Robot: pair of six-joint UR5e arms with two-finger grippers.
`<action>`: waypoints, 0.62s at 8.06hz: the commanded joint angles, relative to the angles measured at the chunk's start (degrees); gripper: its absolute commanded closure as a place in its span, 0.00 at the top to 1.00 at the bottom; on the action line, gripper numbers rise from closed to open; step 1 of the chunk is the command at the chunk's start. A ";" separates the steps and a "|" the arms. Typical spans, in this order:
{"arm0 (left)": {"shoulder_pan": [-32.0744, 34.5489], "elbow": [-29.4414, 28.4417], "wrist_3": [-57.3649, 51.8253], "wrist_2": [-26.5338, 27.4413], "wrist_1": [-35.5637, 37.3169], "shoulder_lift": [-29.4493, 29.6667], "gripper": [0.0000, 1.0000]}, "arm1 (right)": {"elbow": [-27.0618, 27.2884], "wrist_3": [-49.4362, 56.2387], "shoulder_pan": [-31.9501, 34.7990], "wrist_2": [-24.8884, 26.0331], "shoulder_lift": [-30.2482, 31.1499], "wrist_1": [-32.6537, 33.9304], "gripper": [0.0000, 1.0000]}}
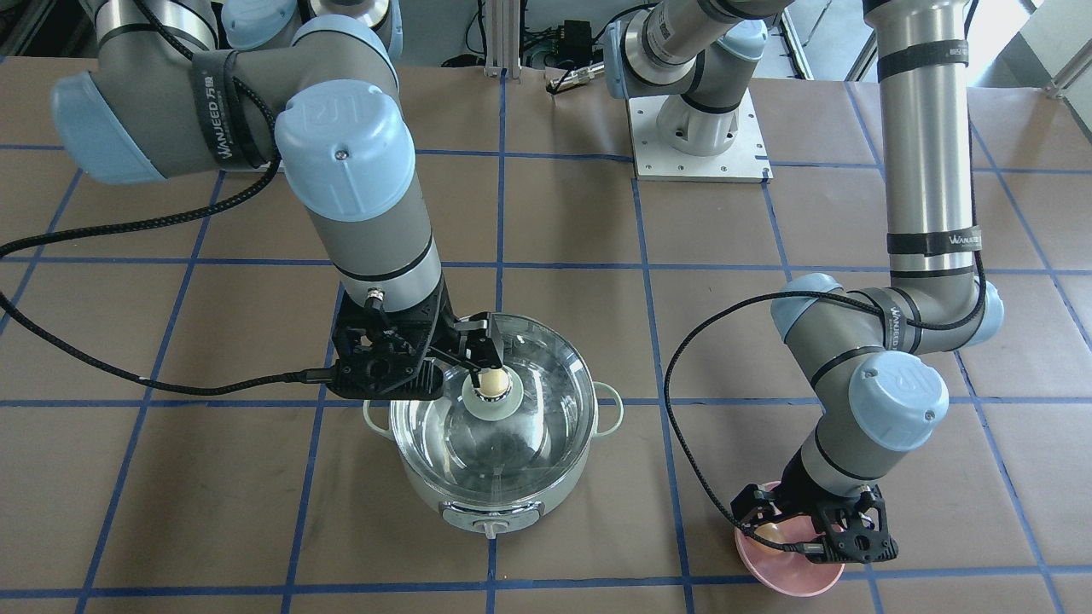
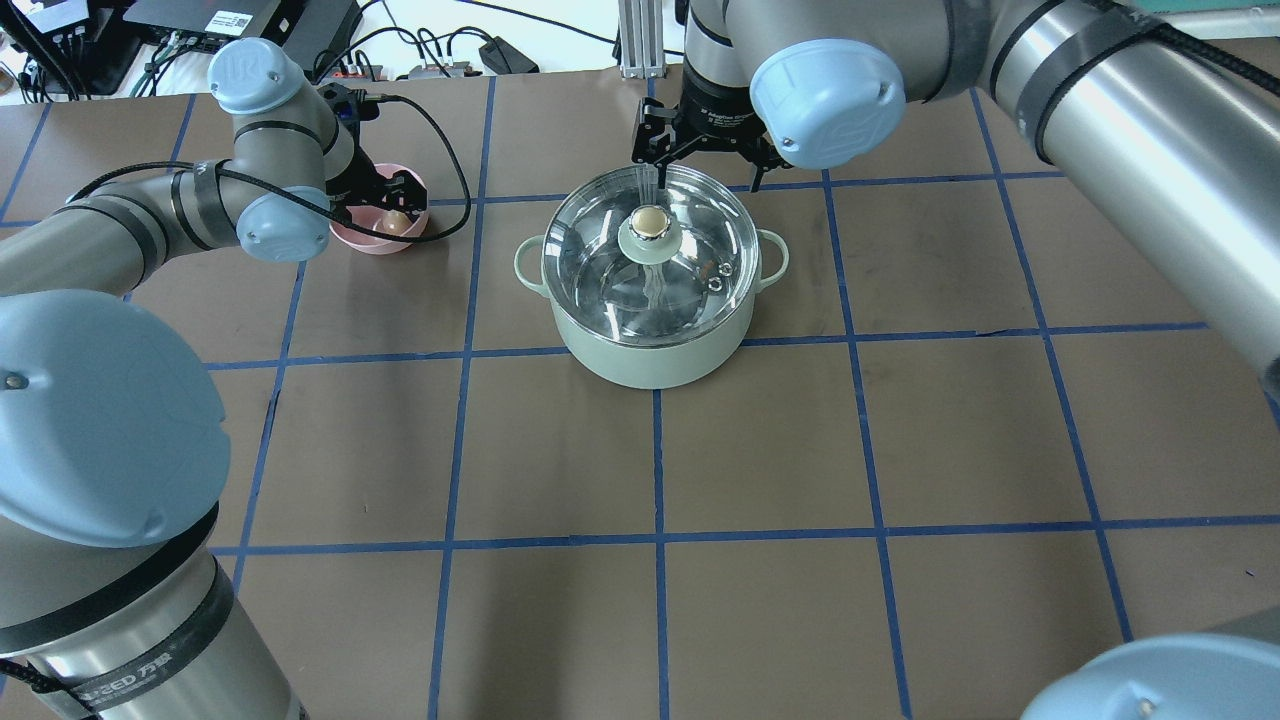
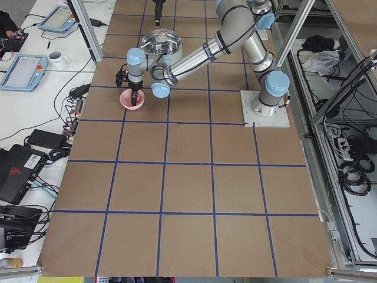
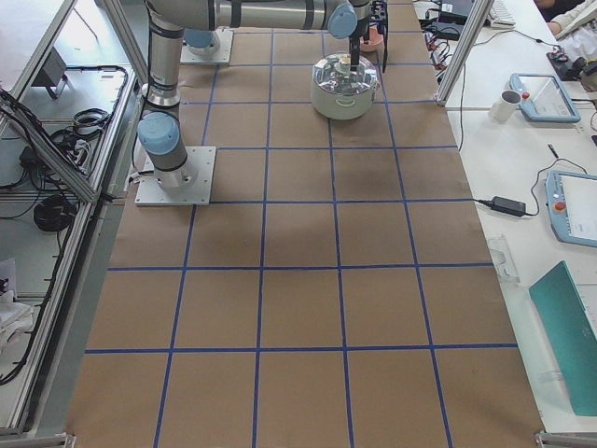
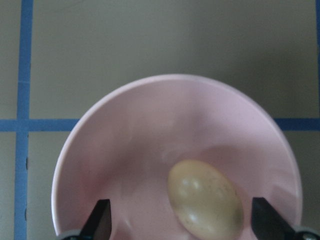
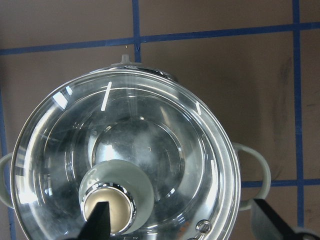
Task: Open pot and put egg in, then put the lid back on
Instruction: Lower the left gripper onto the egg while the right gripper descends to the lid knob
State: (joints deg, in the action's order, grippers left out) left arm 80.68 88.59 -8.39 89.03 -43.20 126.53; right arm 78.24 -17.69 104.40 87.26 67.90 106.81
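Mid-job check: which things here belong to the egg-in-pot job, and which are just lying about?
Job: pot, lid on it, egg in the pink bowl, left pincer over the egg, right pincer over the lid.
Lying about: mug, control tablet and power adapter on the side bench.

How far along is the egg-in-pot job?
Done: nothing; the lid sits on the pot. In hand: the open right gripper is at the lid's knob, the open left gripper over the egg in the pink bowl. Left: lift lid, transfer egg, replace lid.
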 commanded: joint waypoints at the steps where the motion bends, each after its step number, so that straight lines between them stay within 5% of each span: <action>1: 0.00 0.09 -0.48 0.00 -0.05 0.38 0.97 | -1.68 -3.83 1.68 -0.33 -2.07 -0.11 1.00; 2: 0.00 0.18 -1.35 0.00 -0.22 0.47 0.84 | -1.95 -4.10 3.08 -0.24 -2.51 -0.03 1.00; 5: 0.00 0.36 -1.45 0.09 -0.75 0.56 0.70 | -2.30 -4.63 3.71 -0.33 -5.05 0.41 1.00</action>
State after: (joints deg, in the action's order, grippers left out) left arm 80.68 88.93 -9.73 89.07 -43.59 127.09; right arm 76.34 -21.88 107.75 87.04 64.36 106.93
